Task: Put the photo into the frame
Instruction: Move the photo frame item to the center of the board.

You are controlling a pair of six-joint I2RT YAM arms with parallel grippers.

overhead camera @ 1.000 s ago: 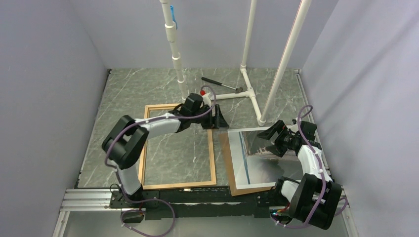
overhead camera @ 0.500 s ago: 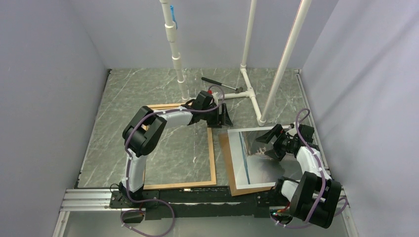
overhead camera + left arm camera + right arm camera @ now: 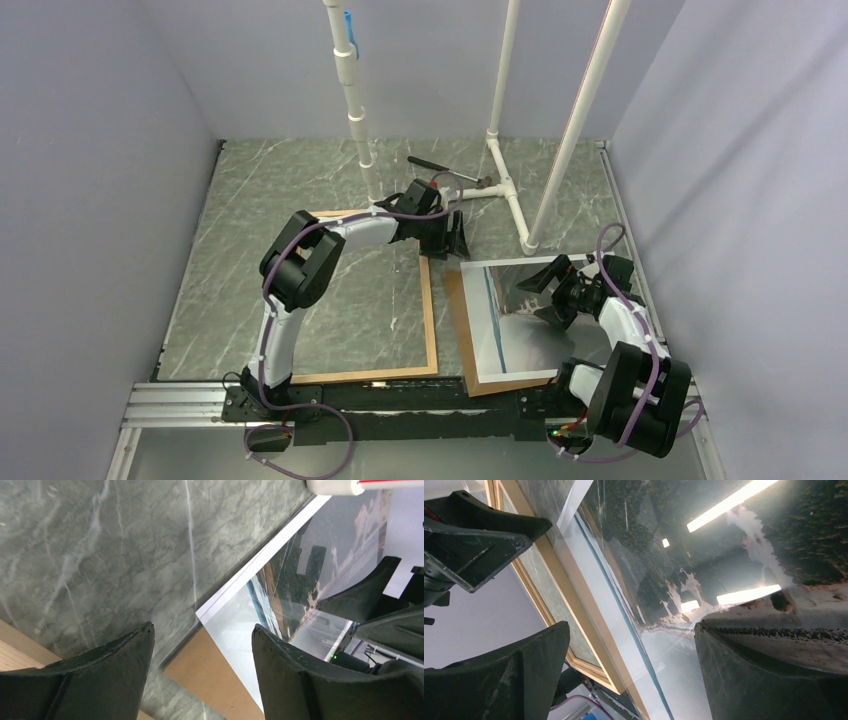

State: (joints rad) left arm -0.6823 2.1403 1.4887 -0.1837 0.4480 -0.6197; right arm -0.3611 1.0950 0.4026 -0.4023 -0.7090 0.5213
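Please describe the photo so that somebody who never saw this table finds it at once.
Look at the grey marble table, on its right side, beside the light-wood frame. There the photo lies flat on a brown board. Unlike those plain neighbours, it is glossy, white-bordered, with a blue stripe.

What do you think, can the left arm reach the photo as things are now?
Probably yes. The left tool, open, is just beside the photo's far left corner, with nothing between them. The right tool is open above the photo's right part, away from that corner.
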